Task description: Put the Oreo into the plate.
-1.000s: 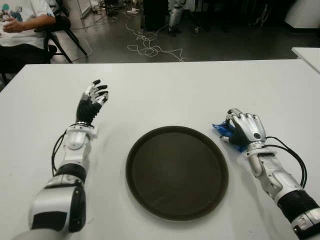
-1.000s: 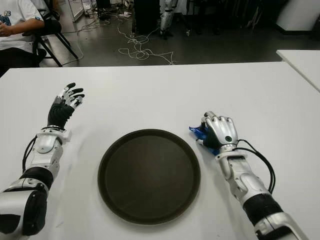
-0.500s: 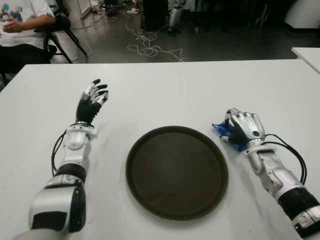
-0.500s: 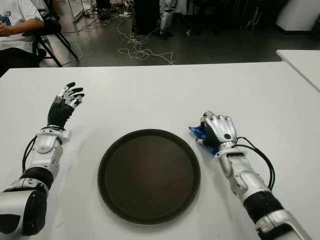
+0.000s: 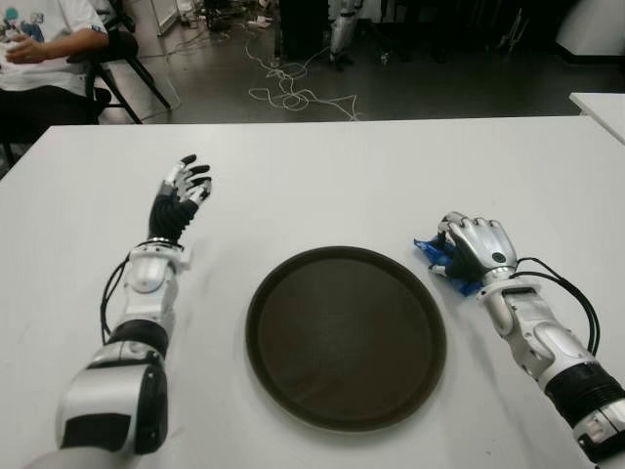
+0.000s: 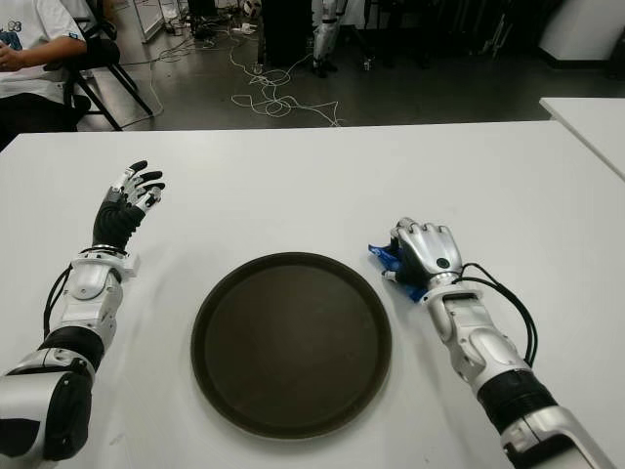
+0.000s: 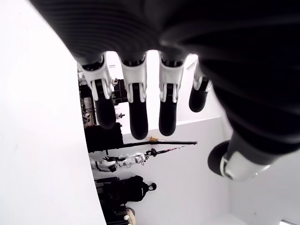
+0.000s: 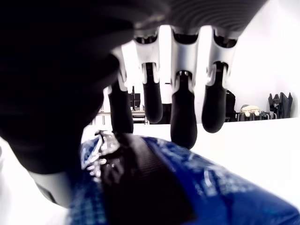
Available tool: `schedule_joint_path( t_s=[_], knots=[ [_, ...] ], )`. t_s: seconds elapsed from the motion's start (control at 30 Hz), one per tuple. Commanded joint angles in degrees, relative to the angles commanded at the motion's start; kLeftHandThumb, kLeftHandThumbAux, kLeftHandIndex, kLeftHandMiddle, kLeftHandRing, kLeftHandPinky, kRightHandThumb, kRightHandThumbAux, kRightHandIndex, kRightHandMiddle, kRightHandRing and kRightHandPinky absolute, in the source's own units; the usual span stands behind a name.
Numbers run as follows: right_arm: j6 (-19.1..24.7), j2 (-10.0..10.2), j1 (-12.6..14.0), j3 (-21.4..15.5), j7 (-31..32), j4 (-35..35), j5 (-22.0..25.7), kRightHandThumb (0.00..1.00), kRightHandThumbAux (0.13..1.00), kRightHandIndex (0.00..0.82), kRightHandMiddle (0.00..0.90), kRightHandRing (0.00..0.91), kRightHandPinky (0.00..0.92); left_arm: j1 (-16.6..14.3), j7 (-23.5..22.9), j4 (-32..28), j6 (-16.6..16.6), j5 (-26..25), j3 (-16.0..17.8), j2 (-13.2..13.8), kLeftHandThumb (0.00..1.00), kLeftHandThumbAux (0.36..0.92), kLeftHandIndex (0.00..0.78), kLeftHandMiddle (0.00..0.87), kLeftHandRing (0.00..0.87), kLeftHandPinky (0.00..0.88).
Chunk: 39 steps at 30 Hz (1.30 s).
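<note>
The Oreo is a blue packet [image 5: 428,251] lying on the white table [image 5: 322,186] just right of the round dark plate [image 5: 346,337]. My right hand [image 5: 471,248] covers it from above with its fingers curled down over the far edge. In the right wrist view the packet [image 8: 220,187] fills the space under the palm, the thumb presses its side, and the fingers [image 8: 183,117] hang past it. Only the packet's left corner shows beside the knuckles in the eye views. My left hand [image 5: 182,194] shows far left of the plate, fingers spread, holding nothing.
A person [image 5: 44,44] sits on a chair beyond the table's far left corner. Cables [image 5: 293,93] lie on the floor behind the table. A second white table's corner [image 5: 601,106] shows at the right edge.
My right hand has stayed in about the same place, and so has the blue packet. The left arm has stayed put.
</note>
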Motion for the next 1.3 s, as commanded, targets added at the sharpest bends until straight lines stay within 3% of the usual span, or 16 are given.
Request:
schedule_joint_path(
  t_s=[0.2,0.77,1.1,1.3],
  knots=[
    [-1.56,-0.04,0.13,-0.44,-0.66,0.15,0.63,0.130,0.780,0.523,0.644,0.628,0.578,0.00,0.20,-0.03,0.15,0.01,-0.02,-0.03,0.334,0.587,0.120,0.212,0.196,0.186],
    [-2.76,0.30,0.33,-1.47,-2.05,0.73,1.08,0.132,0.789,0.532,0.665,0.650,0.607,-0.01,0.66,-0.02,0.22,0.38,-0.35,0.02,0.324,0.594,0.123,0.214,0.199,0.209],
    [-3.80,0.17,0.12,-1.45,-3.93,1.77,0.50,0.044,0.775,0.516,0.635,0.621,0.558,0.10,0.58,-0.28,-0.15,0.43,-0.41,-0.21,0.335,0.599,0.125,0.217,0.199,0.205],
    [-3.59,0.33,-0.03,-1.48,-4.53,2.23,0.49,0.062,0.792,0.520,0.637,0.627,0.581,0.09,0.66,-0.29,-0.07,0.31,-0.31,-0.34,0.330,0.602,0.126,0.221,0.198,0.183]
  ],
)
